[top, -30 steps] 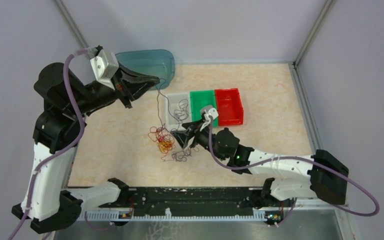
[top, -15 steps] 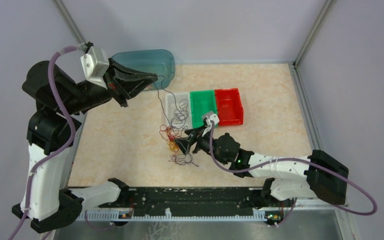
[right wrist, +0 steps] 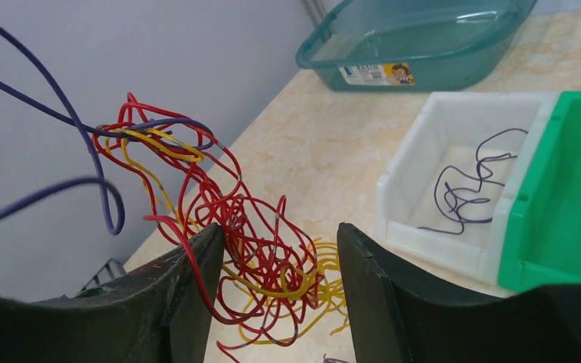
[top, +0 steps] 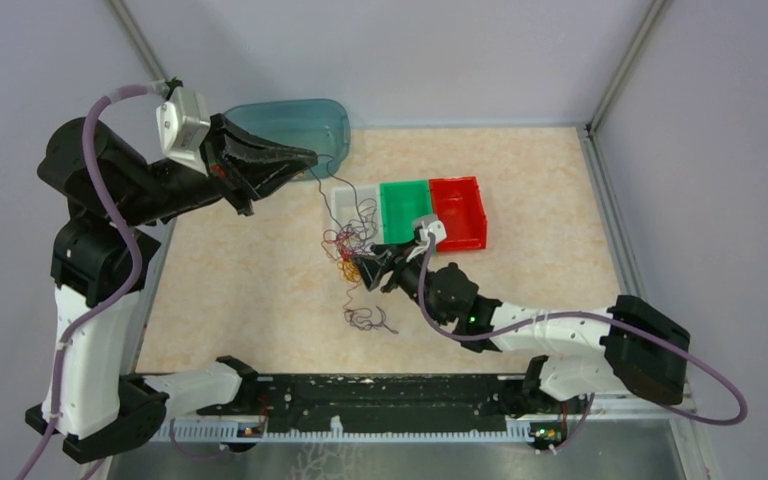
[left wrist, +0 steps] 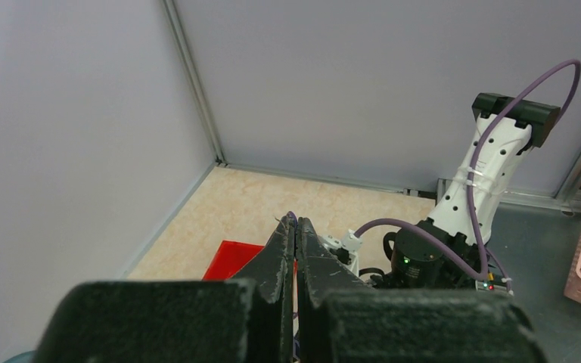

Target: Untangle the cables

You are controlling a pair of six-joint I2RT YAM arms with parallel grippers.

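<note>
Tangle (top: 345,250) now hangs higher; my left gripper (top: 312,158) clamps a purple cable (right wrist: 118,212), and the right wrist view shows my right gripper (right wrist: 278,234) gaping around it.

Your one legible sign is a white label (right wrist: 376,73) stuck low on the near wall of the teal basin (right wrist: 454,64), which stands toward the back of the counter (right wrist: 333,151) in your right wrist view. Its blue capitals appear to read "BASIN", though the first letter is not sharp. A small cartoon figure sits at the label's right end. Any finer print around the word is too small for you to make out.
</note>
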